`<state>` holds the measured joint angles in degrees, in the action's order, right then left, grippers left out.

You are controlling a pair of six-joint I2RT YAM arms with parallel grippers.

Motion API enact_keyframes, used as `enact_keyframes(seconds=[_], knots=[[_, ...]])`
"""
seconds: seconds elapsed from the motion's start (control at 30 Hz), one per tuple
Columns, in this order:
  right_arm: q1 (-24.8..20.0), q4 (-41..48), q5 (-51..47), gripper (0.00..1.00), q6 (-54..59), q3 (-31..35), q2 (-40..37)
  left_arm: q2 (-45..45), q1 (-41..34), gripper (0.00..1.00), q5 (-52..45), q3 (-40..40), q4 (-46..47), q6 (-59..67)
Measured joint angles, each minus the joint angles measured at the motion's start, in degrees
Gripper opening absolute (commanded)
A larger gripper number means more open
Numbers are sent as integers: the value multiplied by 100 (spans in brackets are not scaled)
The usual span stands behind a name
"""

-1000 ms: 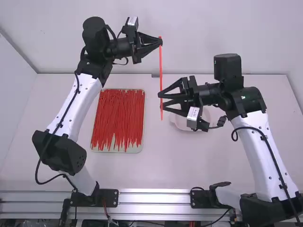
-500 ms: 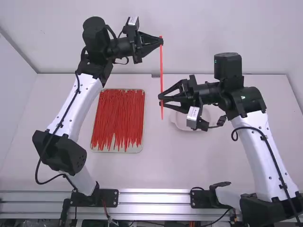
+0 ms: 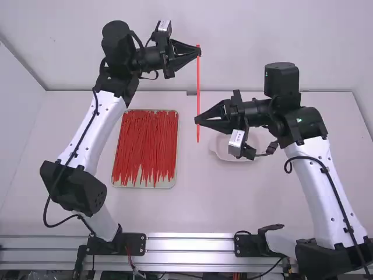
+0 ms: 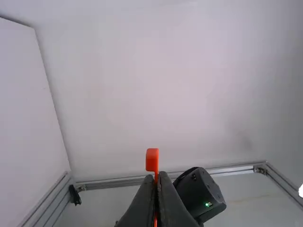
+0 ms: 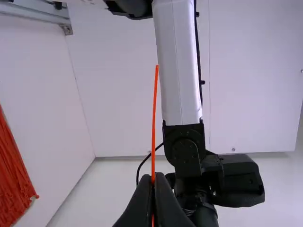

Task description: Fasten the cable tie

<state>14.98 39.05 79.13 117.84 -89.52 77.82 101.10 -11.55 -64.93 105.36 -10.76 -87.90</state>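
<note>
**A:** Where is the cable tie?

**B:** The cable tie [image 3: 197,87] is up in the air, not on the desk [image 3: 192,204]. In the high view it is a straight red strip standing upright. It runs from the upper centre of the frame down to about mid-height.

**A:** What holds it?

**B:** Both arms. The left tool [image 3: 196,53] is at the top centre of the frame. Its fingers are pressed together on the strip just below its top end. In the left wrist view the tie's head pokes out just above those closed fingertips.

**A:** And the other one?

**B:** The right tool [image 3: 199,120] sits just right of centre and comes in from the right side. It pinches the same strip near its lower end, and a short tail shows beneath the fingers. In the right wrist view the strip rises straight out from between the closed fingers, in front of the left arm's white link.

**A:** Anything else on the desk?

**B:** A tray [image 3: 144,186] lies left of centre. It holds a pile of red ties [image 3: 145,146] laid lengthwise, top to bottom in the frame. A white dish [image 3: 220,151] sits just right of centre, partly hidden under the right arm's wrist. In the picture, the hanging tie's lower end falls between the tray and the dish.
</note>
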Motion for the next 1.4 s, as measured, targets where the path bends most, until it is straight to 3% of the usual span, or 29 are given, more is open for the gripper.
enact_keyframes(seconds=[0.67, 0.8, 1.13, 1.4], knots=[[2, 31, -2, 0, -195, 0, 2, 0, 2, 2, -9, 0, -20, 625], [2, -26, 0, 0, -970, 0, 0, 0, 2, 2, -98, 0, -4, 1436], [-72, -116, -17, 0, -4332, 0, 0, 0, 0, 2, -350, 0, 444, 3386], [-369, -332, 181, 0, -5469, 0, 0, 0, 2, 2, -348, 0, 1029, 4332]])
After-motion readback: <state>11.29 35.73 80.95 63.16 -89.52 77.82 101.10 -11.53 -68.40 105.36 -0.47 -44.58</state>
